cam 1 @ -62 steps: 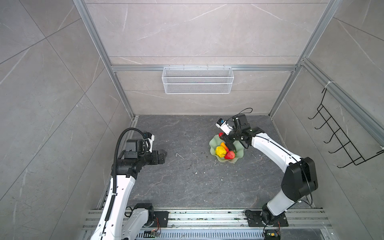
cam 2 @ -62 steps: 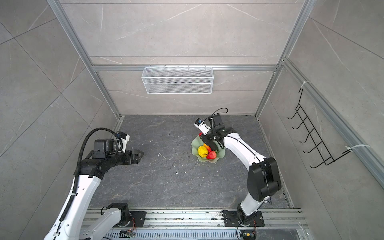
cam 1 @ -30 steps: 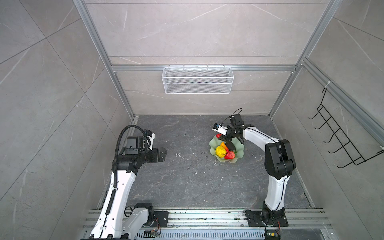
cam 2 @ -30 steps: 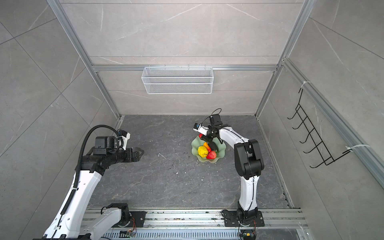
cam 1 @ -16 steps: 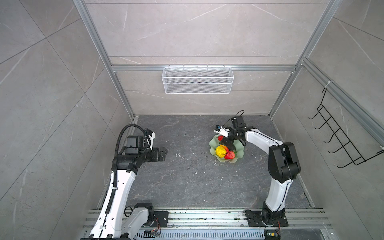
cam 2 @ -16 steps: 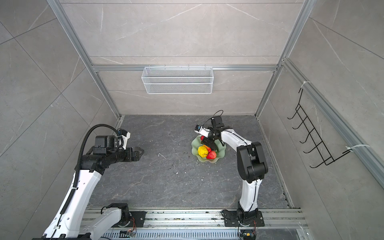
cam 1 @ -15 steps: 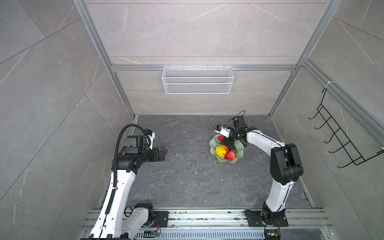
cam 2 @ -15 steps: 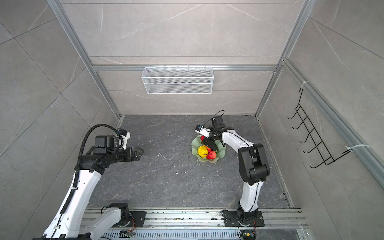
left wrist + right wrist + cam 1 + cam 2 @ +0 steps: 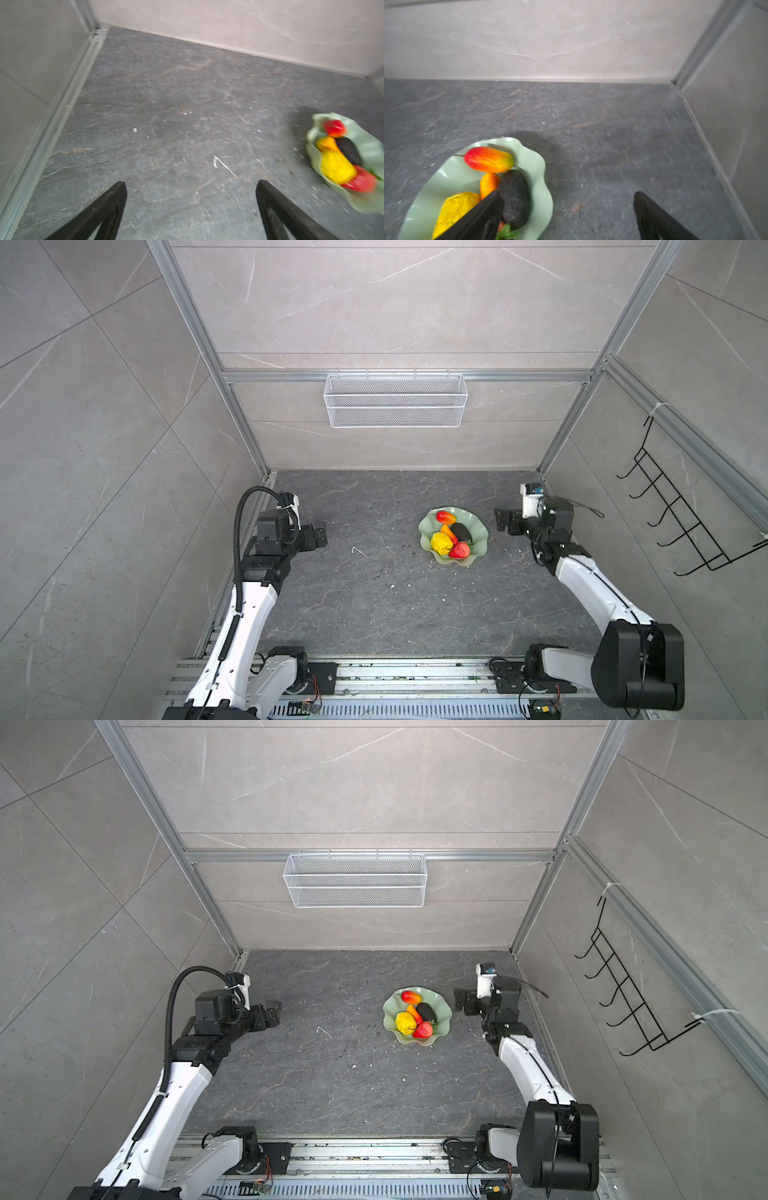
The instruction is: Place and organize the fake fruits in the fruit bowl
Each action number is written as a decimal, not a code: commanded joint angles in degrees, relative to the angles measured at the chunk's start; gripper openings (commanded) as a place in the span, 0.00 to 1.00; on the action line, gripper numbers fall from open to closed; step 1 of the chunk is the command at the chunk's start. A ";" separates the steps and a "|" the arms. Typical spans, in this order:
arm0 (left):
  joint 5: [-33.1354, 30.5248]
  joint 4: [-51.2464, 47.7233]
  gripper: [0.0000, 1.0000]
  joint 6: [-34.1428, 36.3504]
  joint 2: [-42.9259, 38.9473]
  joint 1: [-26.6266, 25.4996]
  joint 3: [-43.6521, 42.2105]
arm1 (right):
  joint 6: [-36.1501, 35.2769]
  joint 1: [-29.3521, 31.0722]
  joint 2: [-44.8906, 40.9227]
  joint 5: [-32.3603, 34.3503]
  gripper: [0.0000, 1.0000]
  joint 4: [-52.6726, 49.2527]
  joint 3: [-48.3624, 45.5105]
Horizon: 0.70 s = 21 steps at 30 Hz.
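Observation:
The pale green fruit bowl (image 9: pixel 479 531) (image 9: pixel 444 1010) sits right of the floor's middle in both top views. In it lie a red-orange elongated fruit (image 9: pixel 446 516) (image 9: pixel 489 159), a second orange one (image 9: pixel 449 531), a black oval (image 9: pixel 460 532) (image 9: pixel 515 197), a lumpy yellow one (image 9: pixel 441 542) (image 9: pixel 336 168) and a red strawberry (image 9: pixel 459 549). My right gripper (image 9: pixel 500 522) (image 9: pixel 568 194) hangs open and empty just right of the bowl. My left gripper (image 9: pixel 320 533) (image 9: pixel 190 184) is open and empty, far left of the bowl.
A white wire mesh basket (image 9: pixel 395 400) hangs on the back wall. A black hook rack (image 9: pixel 681 522) is mounted on the right wall. Small pale crumbs (image 9: pixel 357 549) dot the dark stone floor. Walls close in on three sides.
My right gripper opened over the bowl's far side, left the red-orange fruit there, and drew back to the right. The left arm barely shifted.

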 commanded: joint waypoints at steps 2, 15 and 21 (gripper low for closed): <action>-10.93 24.34 1.00 -0.65 1.70 -0.16 -9.36 | 5.84 0.30 -5.19 10.09 1.00 16.44 -10.66; -15.16 49.81 1.00 10.43 22.36 0.50 -18.41 | 3.87 4.62 18.48 13.13 1.00 55.01 -21.77; -10.20 70.11 1.00 7.89 30.78 4.68 -26.36 | 0.39 7.87 17.28 14.34 1.00 43.97 -17.50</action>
